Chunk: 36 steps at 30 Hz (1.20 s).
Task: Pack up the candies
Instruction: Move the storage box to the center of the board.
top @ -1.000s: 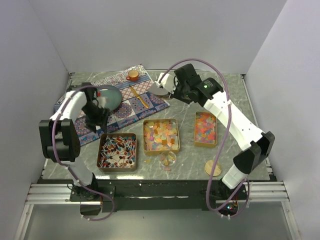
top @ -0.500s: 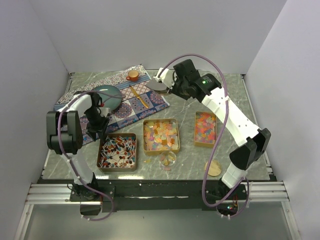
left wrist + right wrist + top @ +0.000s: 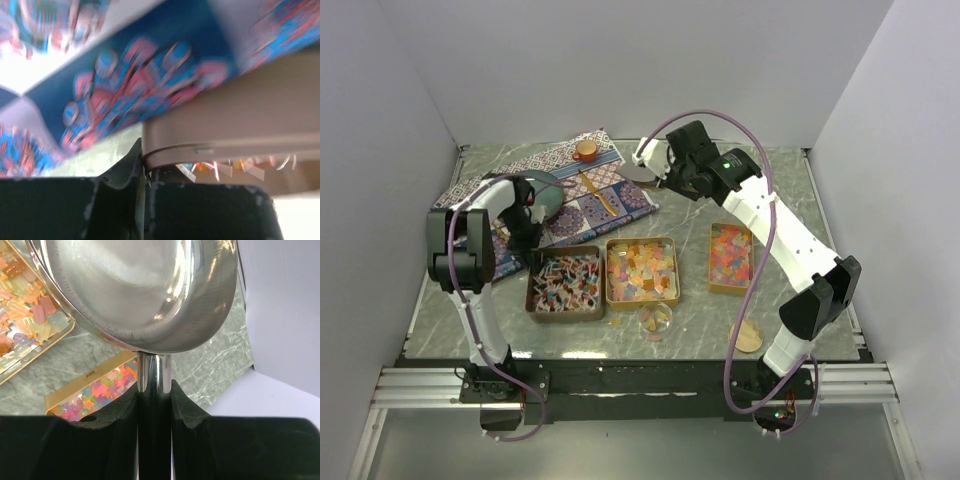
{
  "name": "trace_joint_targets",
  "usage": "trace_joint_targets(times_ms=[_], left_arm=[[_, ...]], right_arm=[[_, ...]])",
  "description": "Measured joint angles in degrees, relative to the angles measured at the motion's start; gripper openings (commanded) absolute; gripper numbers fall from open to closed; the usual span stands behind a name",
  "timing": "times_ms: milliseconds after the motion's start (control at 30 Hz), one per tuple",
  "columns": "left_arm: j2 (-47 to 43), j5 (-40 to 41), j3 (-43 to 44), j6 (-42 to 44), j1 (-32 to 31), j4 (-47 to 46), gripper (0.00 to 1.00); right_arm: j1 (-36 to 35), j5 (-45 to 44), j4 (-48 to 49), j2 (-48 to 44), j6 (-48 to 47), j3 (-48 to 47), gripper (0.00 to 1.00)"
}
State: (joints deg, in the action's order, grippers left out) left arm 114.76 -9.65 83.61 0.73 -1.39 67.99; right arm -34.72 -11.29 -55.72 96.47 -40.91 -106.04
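Note:
Three gold tins hold the candies: red-white-black ones (image 3: 565, 285) on the left, pale yellow-orange squares (image 3: 642, 270) in the middle, bright pink-orange pieces (image 3: 731, 255) on the right. My left gripper (image 3: 532, 252) is shut on the far-left corner of the left tin (image 3: 225, 135); its fingertips (image 3: 135, 170) pinch the rim, with candies (image 3: 215, 167) showing under it. My right gripper (image 3: 668, 172) is shut on the handle (image 3: 154, 372) of a steel scoop (image 3: 140, 285), held above the back of the table. The scoop's bowl (image 3: 634, 172) looks empty from above.
A patterned cloth (image 3: 575, 190) lies at the back left with a grey-blue plate (image 3: 542, 188) and an orange cup (image 3: 586, 150) on it. A small glass dish (image 3: 655, 318) sits in front of the middle tin, and a cork disc (image 3: 747, 336) at the front right.
My left gripper has shut on the left tin's corner, and the tin has shifted back and slightly right. The right arm and scoop have barely moved.

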Motion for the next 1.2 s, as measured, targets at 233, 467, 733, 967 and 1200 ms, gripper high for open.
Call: trace_joint_targets(times_ms=[233,467,733,967,1200], left_arm=[[3.5,-4.1,5.3,-2.5,-3.1,-1.3,0.01],[5.0,-5.4,7.5,-4.8,-7.3,-1.6,0.01],[5.0,-0.1,8.1,-5.2,-10.2,-1.6,0.01],[5.0,0.2,8.7,-6.8,-10.2,-1.8,0.55],[4.6,-4.0,9.9,-7.6,-10.0,-3.0,0.59]], right_arm=[[0.0,-0.9,0.0,-0.1,-0.1,0.7,0.00],[0.0,-1.7,0.0,-0.3,-0.1,2.2,0.00],[0.0,-1.9,0.0,-0.3,-0.3,2.2,0.00],[0.0,-1.9,0.0,-0.3,-0.3,2.2,0.00],[0.0,-1.9,0.0,-0.3,-0.5,2.3,0.00]])
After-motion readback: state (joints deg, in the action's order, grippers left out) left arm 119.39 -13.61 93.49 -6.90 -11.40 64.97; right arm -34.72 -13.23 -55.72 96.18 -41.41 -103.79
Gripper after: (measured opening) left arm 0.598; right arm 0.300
